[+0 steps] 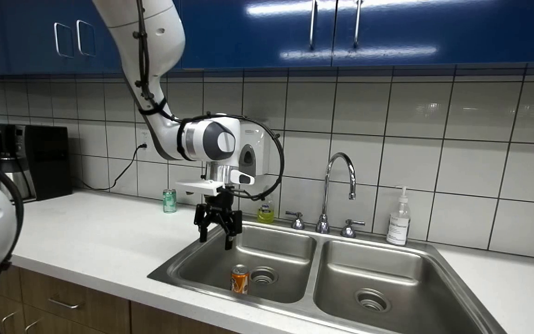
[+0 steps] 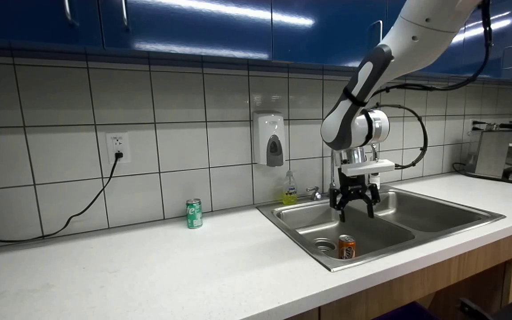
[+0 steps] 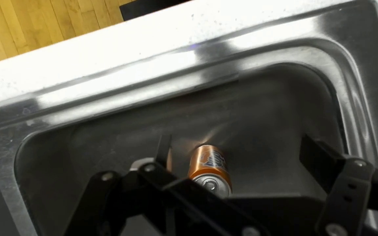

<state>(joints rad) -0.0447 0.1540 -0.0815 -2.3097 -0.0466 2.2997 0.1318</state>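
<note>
Likely step: reaching down for the orange can [image 3: 208, 160], upright inside the sink [image 1: 314, 278], in the basin [image 1: 276, 241] under the claw [image 2: 357, 218]. Note the wide spread of the claw's fingers [image 3: 322, 160]: nothing gripped, nothing touched, well above the sink's bottom [image 3: 264, 164]. In the wrist view, note the can's place: nearer the finger on the sink's divider [image 3: 10, 196] side than the one by its end wall [image 3: 353, 108]. Probably best to shift slightly toward the sink's divider, then descend straight and slowly, keeping the outer finger off that end wall. Judge depth from both exterior views. Stop before grazing the sink's bottom, bracket the can evenly, and close gently, given the likely risk of denting or skidding it.
</note>
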